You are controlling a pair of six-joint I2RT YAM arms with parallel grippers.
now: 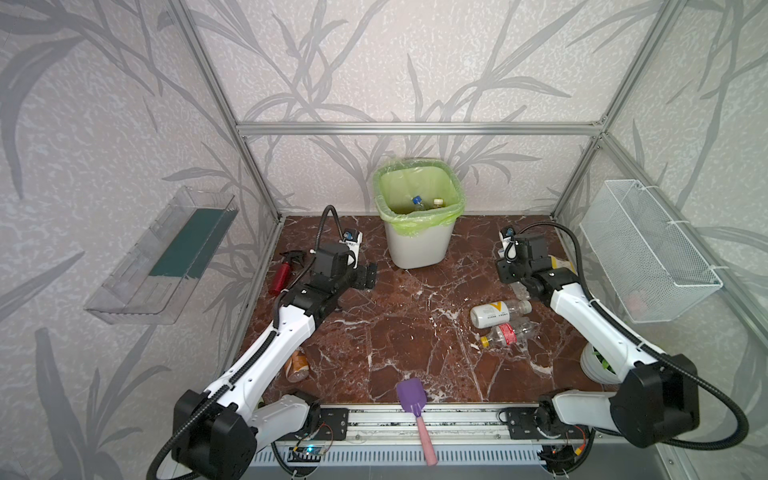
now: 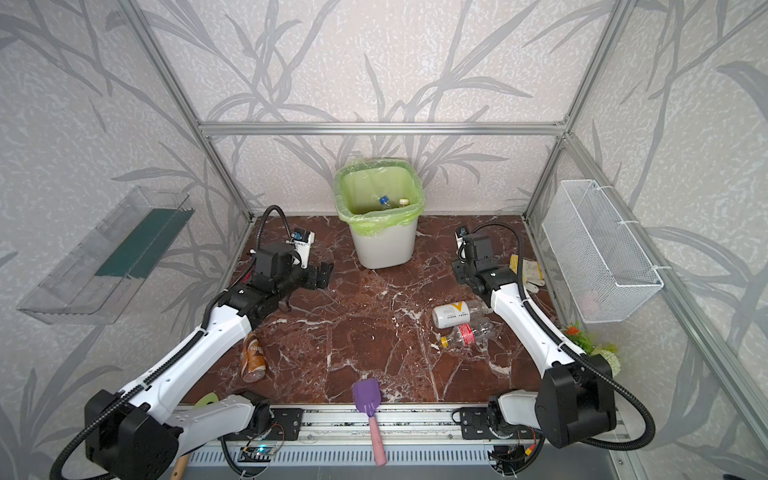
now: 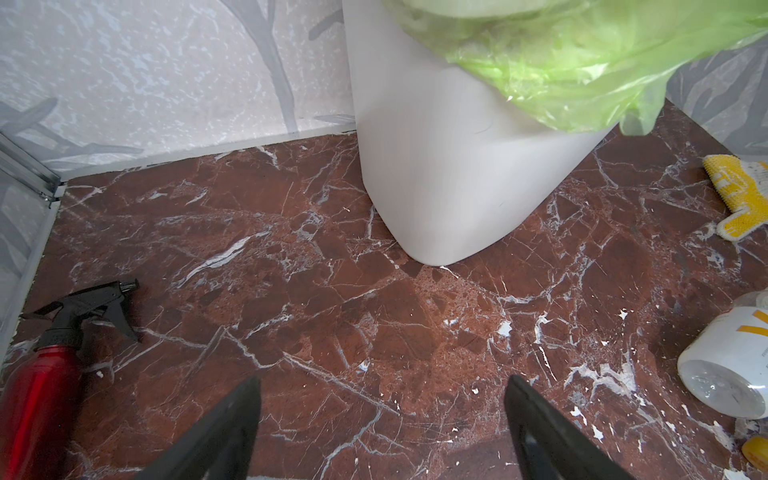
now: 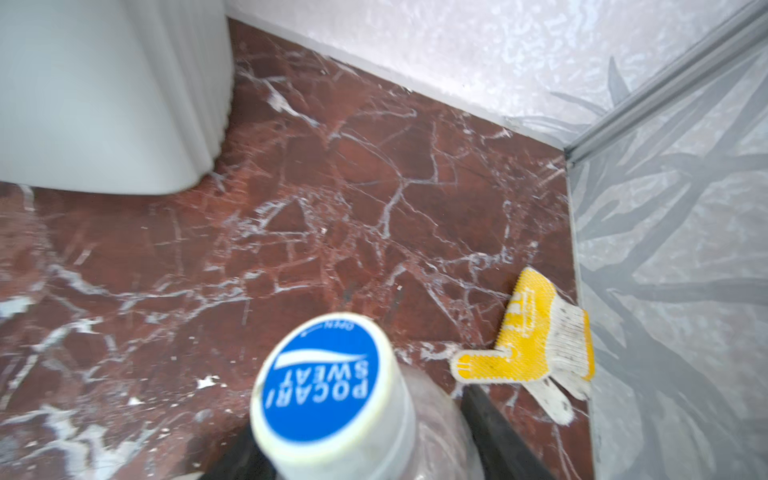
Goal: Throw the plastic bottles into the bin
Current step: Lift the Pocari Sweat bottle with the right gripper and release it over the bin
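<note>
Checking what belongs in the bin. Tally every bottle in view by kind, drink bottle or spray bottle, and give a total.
Plastic drink bottles: 6 (blue-capped bottle and pale-capped bottle in the bin; white-label bottle, red-label bottle, coffee bottle on the table; Pocari Sweat bottle in the right end effector)
Red spray bottle: 1
Total: 7

In the right wrist view the blue-capped bottle [image 4: 328, 399] is cut off by the btm edge, & the right gripper [image 4: 365, 436] is mostly hidden behind it; the bin [image 4: 104, 95] is smeared & cropped by two edges. In the left wrist view the red spray bottle [image 3: 37, 399], white-label bottle [image 3: 731, 361] & glove [image 3: 744, 195] are clipped by the edges. In a top view the brown bottle [image 1: 297, 365] is partly covered by the left arm [image 1: 286, 332]; the pair of bottles [image 1: 417, 202] inside the bin is too small for labels to be read.
</note>
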